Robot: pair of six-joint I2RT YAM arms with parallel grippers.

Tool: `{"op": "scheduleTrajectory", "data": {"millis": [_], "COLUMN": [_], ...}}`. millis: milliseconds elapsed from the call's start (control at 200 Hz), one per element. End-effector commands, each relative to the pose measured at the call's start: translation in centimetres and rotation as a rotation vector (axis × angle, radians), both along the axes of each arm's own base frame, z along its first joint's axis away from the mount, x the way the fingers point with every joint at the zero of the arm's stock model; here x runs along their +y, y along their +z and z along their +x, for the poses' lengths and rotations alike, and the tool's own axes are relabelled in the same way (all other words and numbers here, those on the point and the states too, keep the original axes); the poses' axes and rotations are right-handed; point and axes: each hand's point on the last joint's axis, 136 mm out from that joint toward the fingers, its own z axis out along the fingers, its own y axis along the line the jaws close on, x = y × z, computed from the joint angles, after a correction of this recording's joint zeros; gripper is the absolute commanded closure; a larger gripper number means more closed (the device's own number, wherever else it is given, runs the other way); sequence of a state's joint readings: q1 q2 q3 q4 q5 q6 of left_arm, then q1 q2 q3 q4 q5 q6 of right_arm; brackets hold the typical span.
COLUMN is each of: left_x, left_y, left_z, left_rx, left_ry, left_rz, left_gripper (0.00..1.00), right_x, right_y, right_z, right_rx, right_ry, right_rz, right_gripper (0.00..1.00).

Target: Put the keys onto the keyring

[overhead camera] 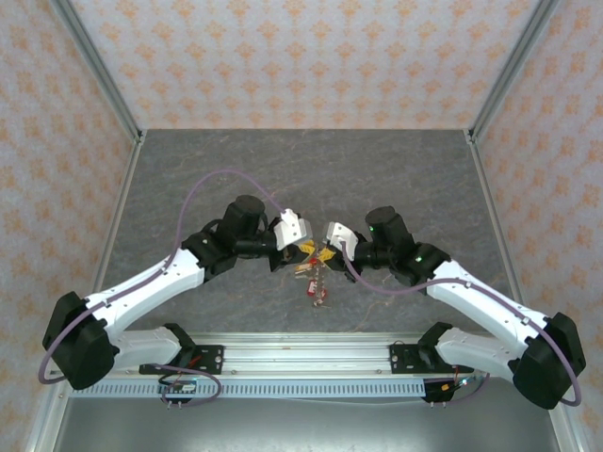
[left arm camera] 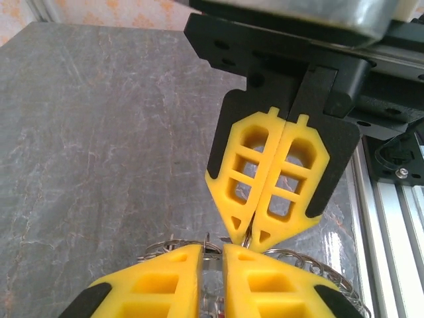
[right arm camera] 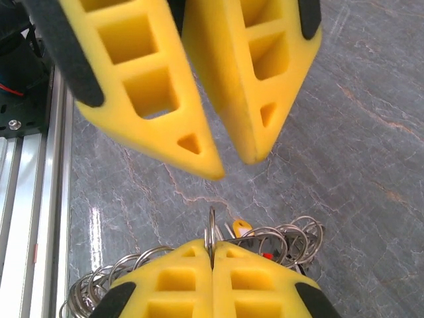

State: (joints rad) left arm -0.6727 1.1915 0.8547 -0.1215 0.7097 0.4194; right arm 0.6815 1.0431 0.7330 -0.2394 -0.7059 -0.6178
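keyring [right arm camera: 211, 228] is pinched in the tips of the right gripper [right arm camera: 212, 250], and its coiled loops spill out to both sides of that gripper. just left of the right gripper, tip to tip with it, the left gripper [right arm camera: 235, 165] stands slightly ajar and grips nothing. keys [overhead camera: 314, 285] dangle in a bunch just below the right gripper, whose jaws are pressed fully together on the ring.

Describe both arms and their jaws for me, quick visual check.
The left arm and right arm have white links with black joints and bases. A purple cable loops along each. The jaws are yellow wedges with cut-out windows, backed in black.
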Motion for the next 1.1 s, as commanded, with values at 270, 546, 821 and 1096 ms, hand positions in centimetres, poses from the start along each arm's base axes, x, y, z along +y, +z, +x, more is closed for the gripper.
{"op": "scheduleTrajectory", "data": {"millis": [270, 546, 821, 1096], "left_x": [1.8, 2.3, 2.3, 1.4], "left_y": [1.5, 2.0, 1.5, 0.5], "left_z": [-0.4, -0.6, -0.9, -1.2], "left_rx": [-0.113, -0.136, -0.124, -0.093], "left_ry": [0.065, 0.077, 0.052, -0.028], "left_rz": [-0.026, -0.031, 0.008, 0.056], "left_gripper": [0.73, 0.72, 0.69, 0.66], "right_x": [0.6, 1.0, 0.8, 1.1], "right_y": [2.4, 2.5, 2.2, 2.8], "right_z": [1.5, 1.7, 1.3, 1.1], "right_rx": [-0.034, -0.025, -0.049, -0.076], "right_ry": [-0.055, -0.042, -0.019, 0.020], "right_rz": [0.079, 0.072, 0.057, 0.066], "right_gripper": [1.00, 1.00, 1.00, 1.00]}}
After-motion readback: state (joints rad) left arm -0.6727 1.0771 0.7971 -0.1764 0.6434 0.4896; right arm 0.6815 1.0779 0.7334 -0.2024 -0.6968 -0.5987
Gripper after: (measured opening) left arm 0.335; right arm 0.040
